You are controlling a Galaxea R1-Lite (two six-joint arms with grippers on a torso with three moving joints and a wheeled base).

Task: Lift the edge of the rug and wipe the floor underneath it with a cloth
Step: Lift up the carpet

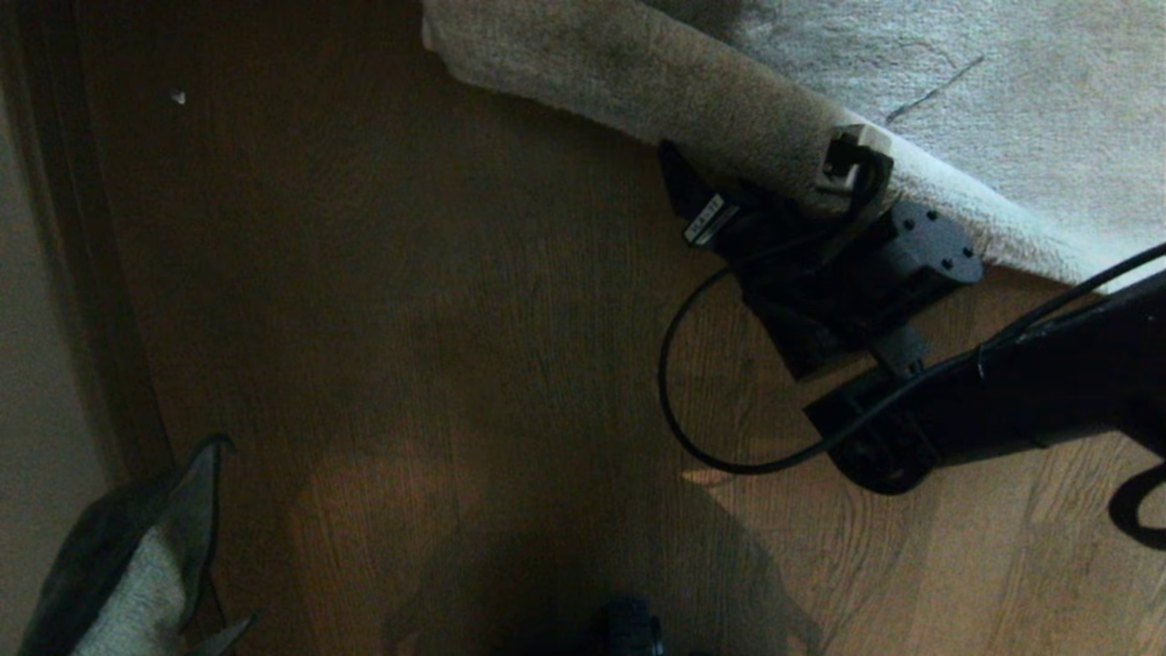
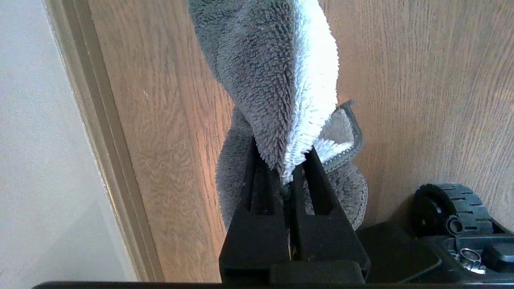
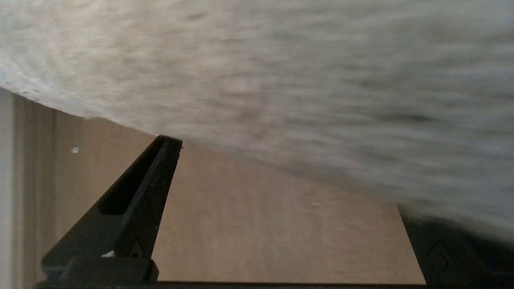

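— While reaching at the rug edge (image 1: pixel 638 82), spread wide or pinching?
— Spread wide, speaking of the right gripper (image 1: pixel 770 182). Placed directly at the border, with one finger up against the pile and the other low, close to the floor (image 1: pixel 410 319). Not closed on anything.
— And lying flat, or curled?
— Curled up a little along the border, running slantwise across the far side of the dark planks. Hard to tell whether raised by the fingers or only touched.
— Now about the cloth (image 2: pixel 273 80)?
— Pinched tightly in the left gripper (image 2: pixel 291 168), fingers narrow, almost together. Hanging in folds, grey fuzzy side and pale side both showing, dark hem (image 2: pixel 353 132) on one corner. Kept at the left edge of the floor, near the skirting board (image 2: pixel 100 132), well apart from the rug. Close also to a black wheel (image 2: pixel 449 204) of the base.
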